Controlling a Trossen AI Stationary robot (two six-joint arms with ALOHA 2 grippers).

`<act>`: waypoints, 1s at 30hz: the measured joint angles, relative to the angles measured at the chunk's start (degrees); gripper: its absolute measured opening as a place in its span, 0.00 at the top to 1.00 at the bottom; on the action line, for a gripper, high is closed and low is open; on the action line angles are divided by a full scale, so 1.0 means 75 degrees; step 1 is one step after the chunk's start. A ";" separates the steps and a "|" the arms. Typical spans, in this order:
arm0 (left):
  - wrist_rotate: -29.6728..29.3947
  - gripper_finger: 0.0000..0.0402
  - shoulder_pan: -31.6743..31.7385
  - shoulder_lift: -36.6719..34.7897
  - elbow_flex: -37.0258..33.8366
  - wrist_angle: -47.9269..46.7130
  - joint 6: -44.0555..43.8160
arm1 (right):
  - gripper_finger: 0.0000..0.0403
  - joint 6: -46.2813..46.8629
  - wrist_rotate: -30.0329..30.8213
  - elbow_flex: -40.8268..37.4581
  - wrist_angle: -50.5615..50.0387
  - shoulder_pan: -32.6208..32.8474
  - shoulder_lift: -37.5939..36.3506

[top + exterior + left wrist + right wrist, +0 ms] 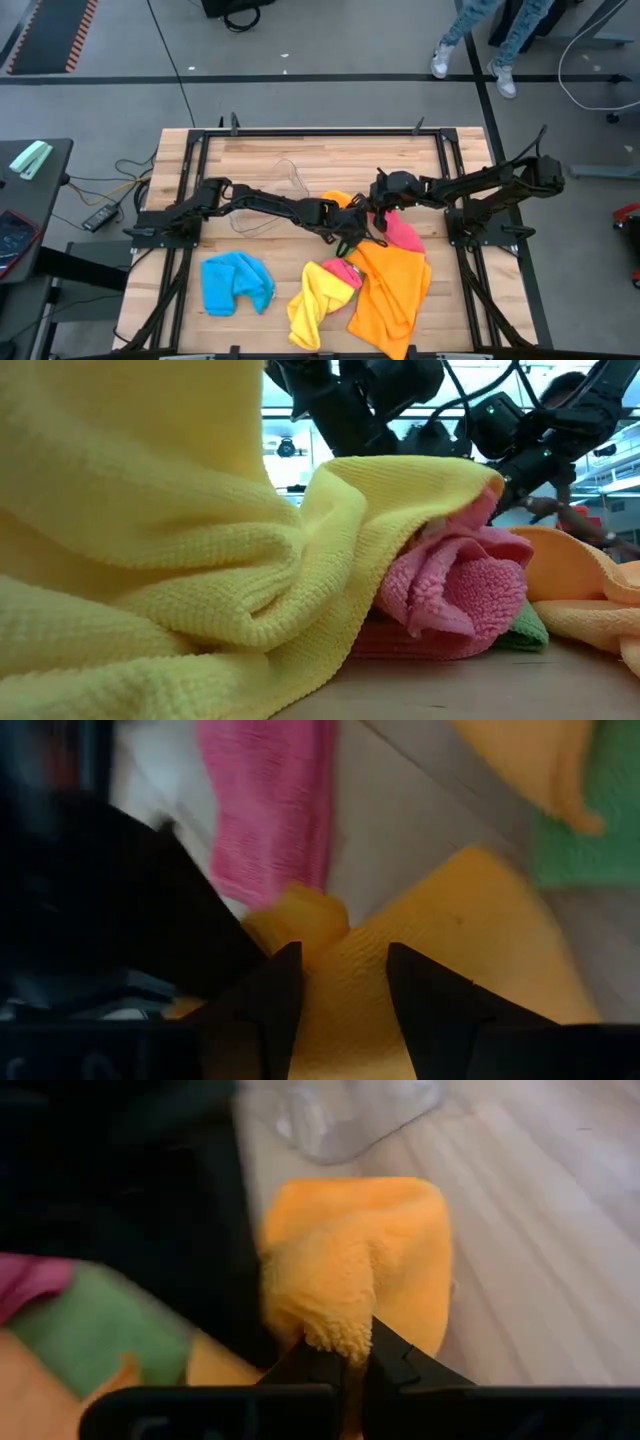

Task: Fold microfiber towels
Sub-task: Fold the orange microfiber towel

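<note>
Both claws mid-worktop (300, 160) on the orange towel (390, 290). Right claw (352, 1352) clamped on its edge. Left claw (343, 982) fingers apart, orange cloth between them; can't tell if it grips. Pink towel (405, 235) just beside, yellow towel (315, 305) and blue towel (235, 282) nearer front edge. Imo: lift both corners level, pull taut, clear the pile before folding. No readable labels/writing.

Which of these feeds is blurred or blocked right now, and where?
Low view: the yellow towel fills the near field, hiding most of the table. Left wrist view: soft throughout, pink towel smeared. Right wrist view: orange towel fairly sharp, its surroundings blurred. High view: evenly lit, clear.
</note>
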 joint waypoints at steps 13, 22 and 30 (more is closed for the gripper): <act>-0.0895 0.68 -0.0433 0.0000 0.0038 -0.0084 0.1012 | 0.96 -0.0340 -0.0372 0.0044 -0.0432 0.0030 -0.0224; -0.1571 0.73 -0.0485 -0.0006 0.0282 -0.0153 -0.1481 | 0.96 -0.0202 0.0104 0.0044 -0.0133 0.0033 -0.0224; -0.2994 0.73 -0.0725 -0.0306 0.0364 -0.0349 -0.2752 | 0.96 -0.0571 0.1117 0.0042 0.0400 0.0207 -0.0528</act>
